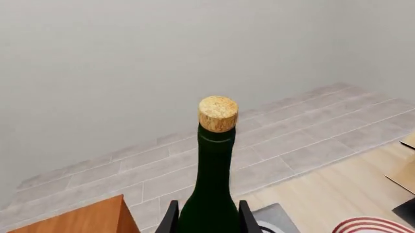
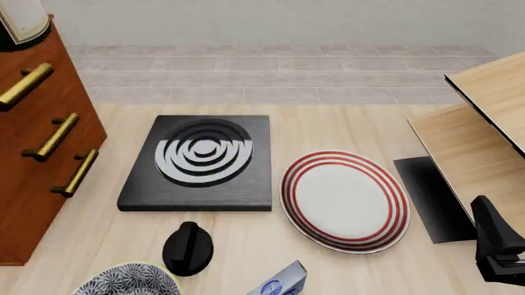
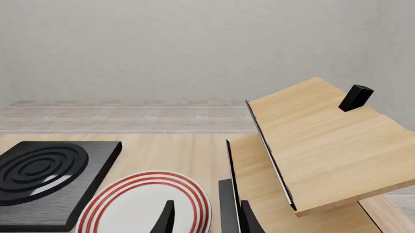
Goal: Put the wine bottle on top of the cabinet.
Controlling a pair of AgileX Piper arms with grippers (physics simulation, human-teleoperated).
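Observation:
The wine bottle (image 1: 211,194) fills the left wrist view: dark green glass, long neck, tan cork (image 1: 218,112). My left gripper (image 1: 209,222) is shut on its body, one black finger (image 1: 170,219) on each side. In the front view only the bottle's pale label (image 2: 21,19) shows at the top left corner, over the top of the reddish-brown cabinet (image 2: 33,184); whether it rests there I cannot tell. The left gripper itself is out of that view. A cabinet corner (image 1: 77,218) shows beside the bottle. My right gripper (image 3: 206,221) is open and empty at the front right (image 2: 496,246).
A black slab with concentric rings (image 2: 201,161) lies mid-table and a red-rimmed white plate (image 2: 345,200) to its right. A black knob-like object (image 2: 188,247), a patterned bowl (image 2: 127,283) and a blue-and-white carton (image 2: 283,284) sit at the front. A pale wood shelf unit (image 2: 484,129) stands right.

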